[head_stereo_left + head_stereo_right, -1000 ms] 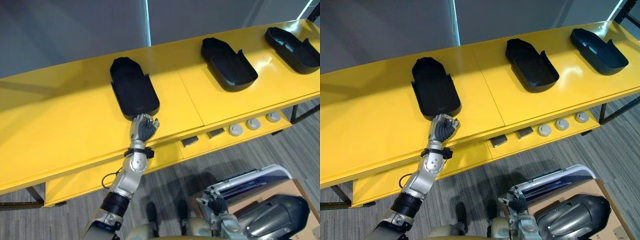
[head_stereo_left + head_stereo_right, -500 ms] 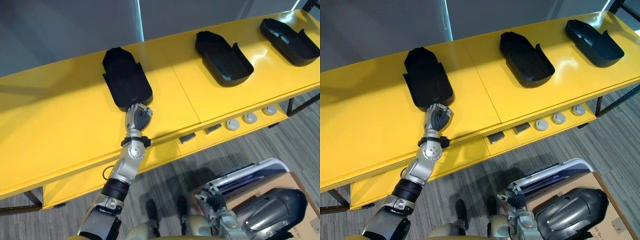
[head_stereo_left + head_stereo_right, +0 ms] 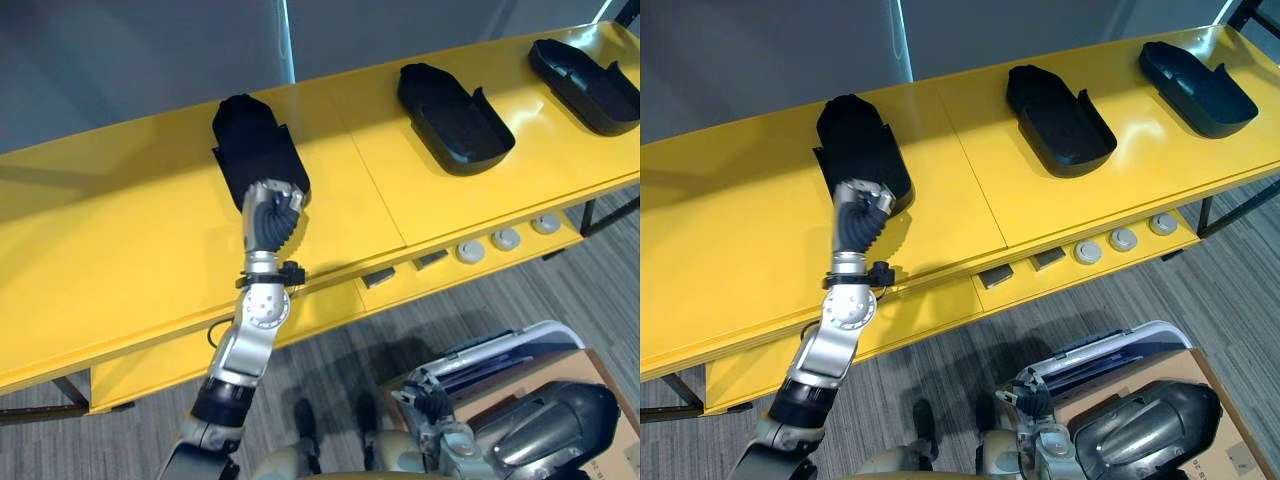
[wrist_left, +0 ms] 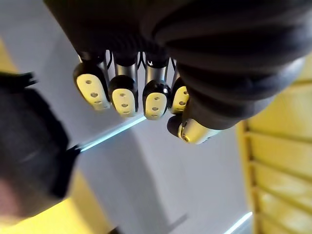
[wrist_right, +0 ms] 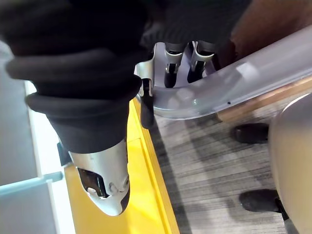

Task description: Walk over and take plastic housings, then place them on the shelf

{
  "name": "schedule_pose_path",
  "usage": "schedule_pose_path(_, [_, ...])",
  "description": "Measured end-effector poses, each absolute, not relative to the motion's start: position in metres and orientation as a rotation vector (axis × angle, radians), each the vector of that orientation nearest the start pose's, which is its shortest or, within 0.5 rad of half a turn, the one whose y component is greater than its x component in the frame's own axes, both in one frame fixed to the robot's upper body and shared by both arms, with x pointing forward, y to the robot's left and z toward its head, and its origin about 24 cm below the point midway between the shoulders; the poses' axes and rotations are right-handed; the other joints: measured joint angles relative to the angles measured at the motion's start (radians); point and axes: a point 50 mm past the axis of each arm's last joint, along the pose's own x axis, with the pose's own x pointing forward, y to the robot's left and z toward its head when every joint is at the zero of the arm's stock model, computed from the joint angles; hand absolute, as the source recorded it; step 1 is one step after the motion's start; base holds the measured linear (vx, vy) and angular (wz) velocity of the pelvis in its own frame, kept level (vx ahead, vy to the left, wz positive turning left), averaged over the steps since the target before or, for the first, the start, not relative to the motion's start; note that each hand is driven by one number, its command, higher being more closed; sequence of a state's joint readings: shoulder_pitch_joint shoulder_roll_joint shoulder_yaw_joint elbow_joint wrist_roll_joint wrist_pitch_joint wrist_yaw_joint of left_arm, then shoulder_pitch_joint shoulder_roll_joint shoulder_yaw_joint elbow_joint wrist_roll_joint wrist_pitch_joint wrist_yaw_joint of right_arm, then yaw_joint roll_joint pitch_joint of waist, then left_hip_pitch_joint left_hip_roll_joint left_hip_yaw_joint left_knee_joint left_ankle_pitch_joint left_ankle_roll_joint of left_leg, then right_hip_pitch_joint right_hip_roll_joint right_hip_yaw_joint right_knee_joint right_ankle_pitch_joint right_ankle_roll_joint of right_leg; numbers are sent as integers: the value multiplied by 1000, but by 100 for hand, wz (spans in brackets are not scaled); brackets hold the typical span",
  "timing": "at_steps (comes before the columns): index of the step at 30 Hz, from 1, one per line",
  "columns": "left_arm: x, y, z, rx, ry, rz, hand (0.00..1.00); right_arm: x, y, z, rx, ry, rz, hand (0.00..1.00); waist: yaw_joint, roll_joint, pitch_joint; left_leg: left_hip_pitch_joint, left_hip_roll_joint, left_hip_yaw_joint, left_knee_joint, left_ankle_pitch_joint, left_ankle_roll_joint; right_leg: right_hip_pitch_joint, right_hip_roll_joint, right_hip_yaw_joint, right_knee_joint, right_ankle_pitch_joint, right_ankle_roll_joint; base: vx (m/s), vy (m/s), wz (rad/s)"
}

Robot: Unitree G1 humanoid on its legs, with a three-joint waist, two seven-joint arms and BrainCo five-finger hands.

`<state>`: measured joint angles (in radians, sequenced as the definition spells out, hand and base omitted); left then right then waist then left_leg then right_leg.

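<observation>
Hovering over the near end of the black housing [image 3: 250, 140] on the yellow shelf [image 3: 120, 250], the left hand [image 3: 270, 215] has its fingers curled, empty. A low pull-back could snag the rim and drag the housing toward the edge.

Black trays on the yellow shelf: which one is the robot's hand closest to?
The leftmost black tray. The left hand is over its near end, while the middle tray and the right tray sit farther right with no hand near.
</observation>
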<state>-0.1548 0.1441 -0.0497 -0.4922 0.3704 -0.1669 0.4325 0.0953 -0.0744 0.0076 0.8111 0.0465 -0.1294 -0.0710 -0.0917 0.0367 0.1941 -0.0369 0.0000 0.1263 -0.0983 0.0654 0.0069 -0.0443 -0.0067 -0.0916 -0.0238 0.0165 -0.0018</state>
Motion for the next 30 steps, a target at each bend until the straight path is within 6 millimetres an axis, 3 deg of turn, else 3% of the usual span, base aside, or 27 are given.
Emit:
schedule_pose_path(1, [214,177,205,275,-923,484,100,144,-184,-131,-59,786,-134,0,2,6,-2,6,-1,-20,-4,0,0,13,-1,-19,1,-5,0,-36,2,32])
schedule_pose_path(3, [204,203,197,262,-886,608,100,139,-187,-133,-65,803,-139,0,11,7,-3,15,-1,-37,-4,-3,-5,28,-1,-36,2,-11,-3,-35,0,33])
schedule_pose_path(5, [187,234,176,219,-780,769,100,133,-190,-136,-64,828,-152,0,45,7,-5,17,-1,-59,-4,-1,-9,39,-1,-57,2,-13,-4,-27,-6,33])
schedule_pose_path(6, [183,240,170,212,-746,796,100,131,-190,-136,-63,836,-157,0,55,7,-5,17,-2,-66,-4,1,-10,41,-1,-64,2,-14,-5,-26,-7,36])
schedule_pose_path(8, [169,257,135,201,-564,883,100,126,-193,-138,-67,859,-178,0,76,1,-8,16,-3,-91,-4,6,-13,47,-3,-89,12,-22,-9,-20,-4,33])
schedule_pose_path(9, [165,260,126,189,-513,896,100,125,-194,-139,-69,864,-183,0,82,-1,-10,17,-3,-95,-4,6,-14,47,-3,-93,16,-25,-8,-11,-2,27])
schedule_pose_path(11, [148,267,82,177,-282,945,100,124,-194,-138,-57,875,-203,0,94,-6,-16,25,-4,-99,-5,8,-14,46,-11,-114,47,-48,-6,-1,-1,19])
schedule_pose_path(14, [135,268,35,160,-25,935,100,118,-195,-139,-57,898,-212,0,108,-10,-33,28,-3,-92,-4,2,-6,41,-16,-125,74,-65,-2,5,2,9])
schedule_pose_path(16, [127,264,-13,144,230,871,100,118,-194,-138,-58,910,-207,0,108,-18,-38,35,3,-66,-2,2,-6,38,-21,-132,99,-80,-5,-7,-4,9])
schedule_pose_path(17, [124,261,-26,137,293,851,0,118,-193,-138,-57,911,-207,0,107,-20,-42,36,4,-60,0,2,-5,37,-22,-133,106,-85,-4,0,0,0])
schedule_pose_path(19, [116,245,-65,99,491,747,0,116,-192,-138,-53,914,-205,0,106,-27,-51,50,6,-40,1,2,-6,38,-26,-134,131,-99,1,8,-6,-6])
schedule_pose_path(22, [111,224,-94,46,634,642,0,111,-190,-138,-48,923,-207,0,104,-31,-72,52,6,-38,1,1,-6,36,-29,-133,143,-113,11,4,0,-2])
schedule_pose_path(30, [111,204,-120,26,767,549,0,107,-190,-139,-41,933,-224,0,102,-26,-99,52,7,-40,-3,4,-12,23,-28,-124,153,-121,9,15,-7,-2])
